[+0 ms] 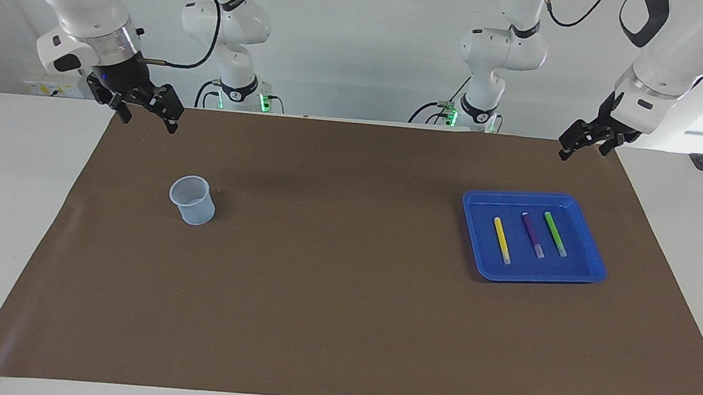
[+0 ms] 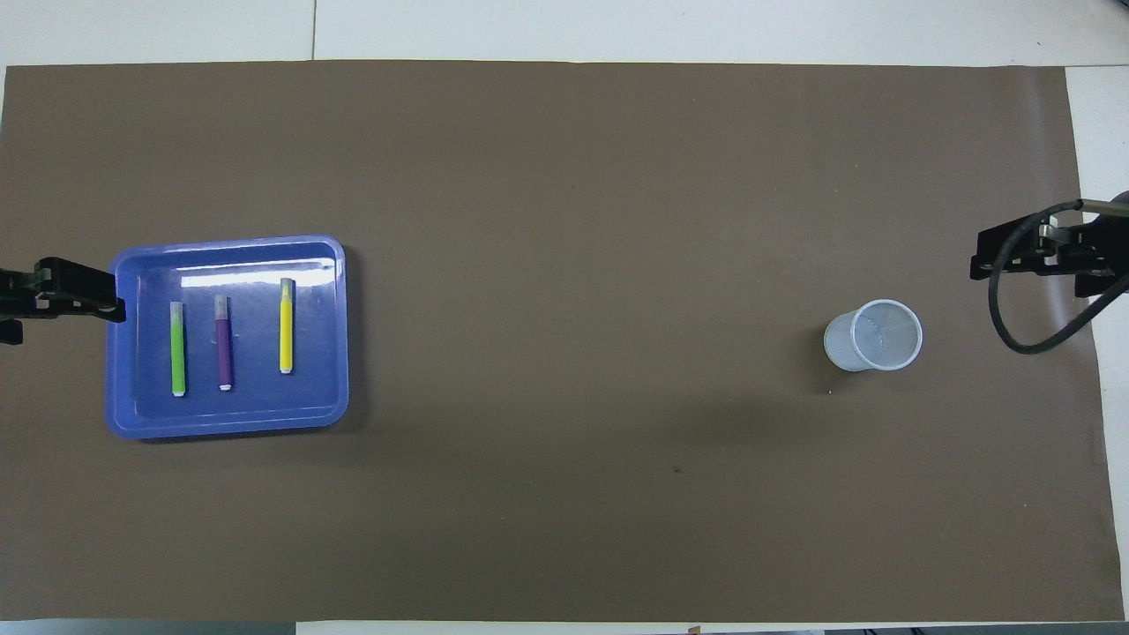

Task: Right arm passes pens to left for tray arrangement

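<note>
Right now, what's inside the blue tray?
The blue tray holds three pens lying side by side, apart: green pen, purple pen, yellow pen. Nothing covers them; only the tray floor directly under each pen is hidden.

No legible text (arm band lettering unreadable)

A bright blue tray (image 1: 587,267) holds yellow (image 1: 501,239), purple (image 1: 533,234) and green (image 1: 555,233) pens on a brown mat (image 1: 341,311), beside a translucent bluish cup (image 1: 193,200).
</note>
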Robot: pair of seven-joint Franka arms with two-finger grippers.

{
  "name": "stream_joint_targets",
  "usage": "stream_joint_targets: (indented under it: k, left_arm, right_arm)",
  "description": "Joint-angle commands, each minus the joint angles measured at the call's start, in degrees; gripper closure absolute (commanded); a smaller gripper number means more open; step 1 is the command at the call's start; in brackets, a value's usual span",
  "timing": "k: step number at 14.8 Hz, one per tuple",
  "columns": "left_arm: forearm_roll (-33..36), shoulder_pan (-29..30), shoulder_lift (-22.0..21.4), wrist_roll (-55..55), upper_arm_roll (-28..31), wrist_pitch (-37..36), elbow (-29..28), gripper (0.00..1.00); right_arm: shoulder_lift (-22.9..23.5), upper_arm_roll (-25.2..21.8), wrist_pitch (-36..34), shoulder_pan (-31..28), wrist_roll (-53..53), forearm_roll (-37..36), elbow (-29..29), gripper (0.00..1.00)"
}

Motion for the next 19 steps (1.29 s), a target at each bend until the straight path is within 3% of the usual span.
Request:
stream_joint_targets:
  k: [1,3,19]
  left_arm:
    - [0.57,-1.42,1.68,5.42,0.38,-3.5,2.97,0.0]
    - [1.01,-1.42,1.68,9.15,0.29,-3.68,2.88,0.0]
    - [-0.13,-0.9,1.15,8.72,-0.24,-2.98,4.38,0.0]
  right_arm:
    - [-0.13,0.28,-0.14,-0.6,-2.08,0.39,-0.3,0.0]
    - [-0.22,0.28,0.13,-0.51,-2.34,0.3,-0.74,0.0]
    - [-0.4,0.37,0.31,-0.16,-1.99,0.3,-1.1,0.0]
